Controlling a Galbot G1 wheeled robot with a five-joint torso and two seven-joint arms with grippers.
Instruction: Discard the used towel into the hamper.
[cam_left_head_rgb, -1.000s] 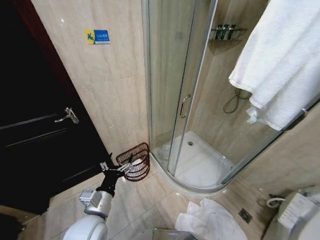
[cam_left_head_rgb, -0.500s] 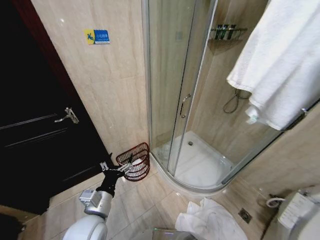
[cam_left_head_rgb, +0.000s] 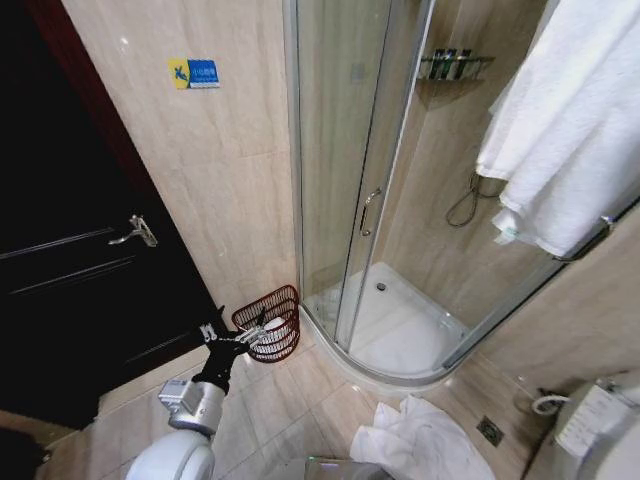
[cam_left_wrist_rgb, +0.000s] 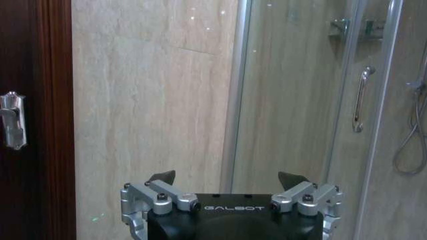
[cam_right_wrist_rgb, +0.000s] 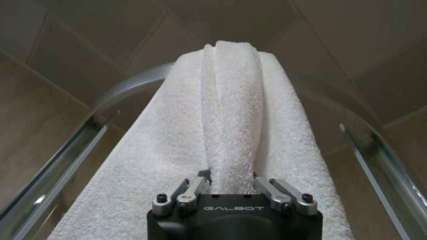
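White and fluffy, the towel (cam_left_head_rgb: 570, 130) hangs up high on the right, over the top rail of the shower (cam_left_head_rgb: 400, 200). It looks soft and floppy. It will bend and sag when it is moved, and it will not break. It is big, so it may feel a bit heavy and could drag or catch on the rail. A thick bunched fold is the best place to hold it, because a thin edge could slip out.

That is just where the right gripper (cam_right_wrist_rgb: 230, 179) has it. In the right wrist view its fingers are squeezed close on the raised middle fold of the towel.

The left gripper (cam_left_head_rgb: 252, 335) waits at about door-handle height, well above the hamper (cam_left_head_rgb: 272, 322). Its fingers (cam_left_wrist_rgb: 162, 176) are spread wide apart and hold nothing.

The hamper is dark red-brown, made of thin ribs, and stands upright. It sits on the floor (cam_left_head_rgb: 290, 400) in the corner, between the door (cam_left_head_rgb: 80, 250) and the shower glass. Something white is already inside it. The hamper is well apart from the hanging towel, far below it and off to the left.

The room is a small bathroom with smooth tan tiles that may be slippery. Another white cloth (cam_left_head_rgb: 420, 440) lies crumpled on the floor near the shower.
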